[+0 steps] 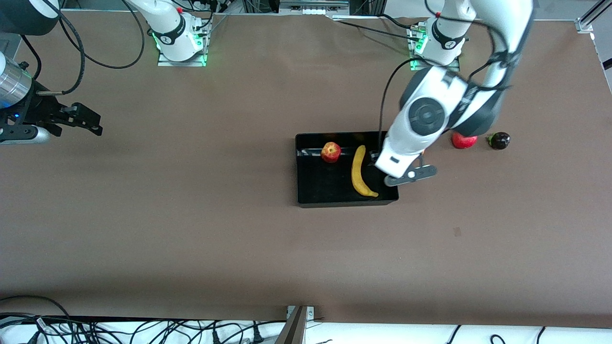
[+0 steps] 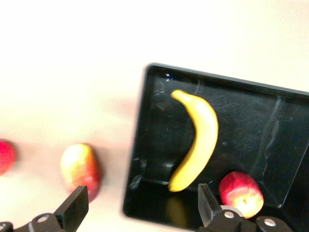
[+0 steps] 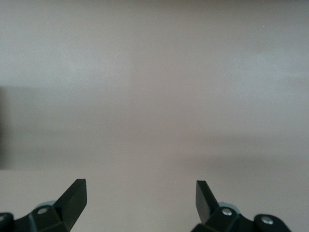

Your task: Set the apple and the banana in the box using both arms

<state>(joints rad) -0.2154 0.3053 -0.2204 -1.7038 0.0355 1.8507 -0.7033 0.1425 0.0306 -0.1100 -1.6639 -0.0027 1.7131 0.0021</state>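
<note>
The black box (image 1: 320, 184) lies mid-table. The apple (image 1: 331, 152) and the banana (image 1: 361, 172) both lie in it, apart from each other. My left gripper (image 1: 375, 158) hangs over the box wall at the left arm's end, mostly hidden under its own wrist. In the left wrist view it (image 2: 142, 208) is open and empty, straddling that wall, with the banana (image 2: 198, 140), the apple (image 2: 241, 193) and the box floor (image 2: 270, 111) in sight. My right gripper (image 1: 81, 119) waits open and empty over bare table at the right arm's end, as the right wrist view (image 3: 140, 200) shows.
A plain red fruit (image 1: 464, 140) and a dark fruit (image 1: 498, 140) lie beside the box toward the left arm's end. An elongated red-yellow fruit (image 2: 81, 166) lies on the table just outside the box wall, under the left wrist.
</note>
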